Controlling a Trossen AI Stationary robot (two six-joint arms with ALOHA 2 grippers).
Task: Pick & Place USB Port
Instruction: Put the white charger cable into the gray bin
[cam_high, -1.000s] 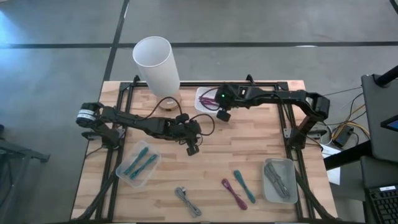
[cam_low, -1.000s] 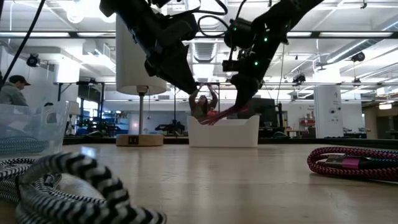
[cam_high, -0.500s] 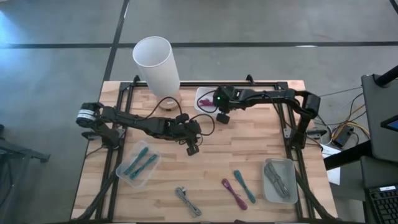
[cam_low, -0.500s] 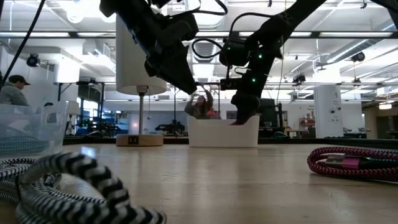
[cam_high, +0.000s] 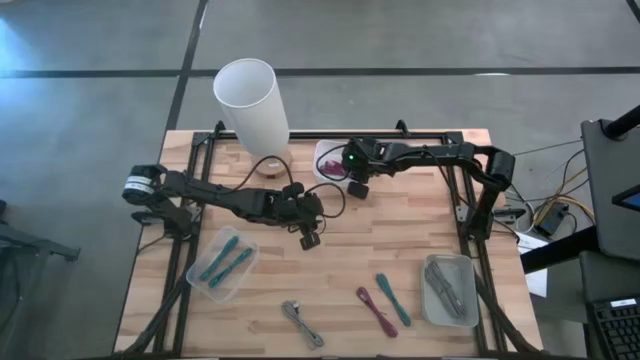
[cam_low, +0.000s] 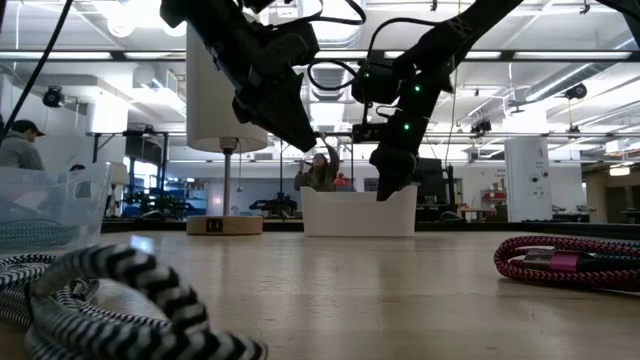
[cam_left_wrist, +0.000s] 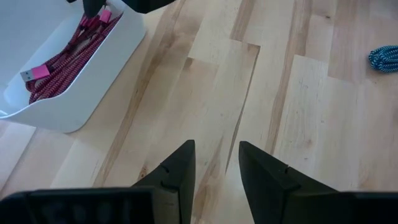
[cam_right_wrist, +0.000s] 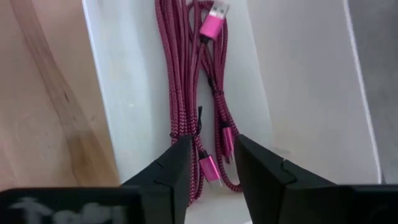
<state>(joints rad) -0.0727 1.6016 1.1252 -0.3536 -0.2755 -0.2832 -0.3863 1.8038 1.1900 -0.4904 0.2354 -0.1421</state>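
Note:
A white tray (cam_high: 320, 152) stands at the table's far side and holds pink USB cables (cam_right_wrist: 180, 74), which lie along its floor. My right gripper (cam_right_wrist: 212, 140) hangs open just above them, its fingers (cam_right_wrist: 177, 165) either side of one cable's near end; in the high view my right gripper (cam_high: 340, 168) is over the tray. My left gripper (cam_high: 318, 215) waits open above bare wood (cam_left_wrist: 216, 146) near the table's middle, a little nearer than the tray.
A lamp with a white shade (cam_high: 252, 100) stands left of the tray. Near the front lie a clear tray of teal cables (cam_high: 222, 262), a striped cable (cam_high: 300, 323), a pink cable (cam_high: 376, 310), a teal cable (cam_high: 393, 298) and a clear tray of grey cables (cam_high: 450, 290).
My right gripper has gone down and slightly toward the table's left edge, into the white tray, then risen a little. The pink cable that hung below its fingers a second ago now lies in the tray, let go.

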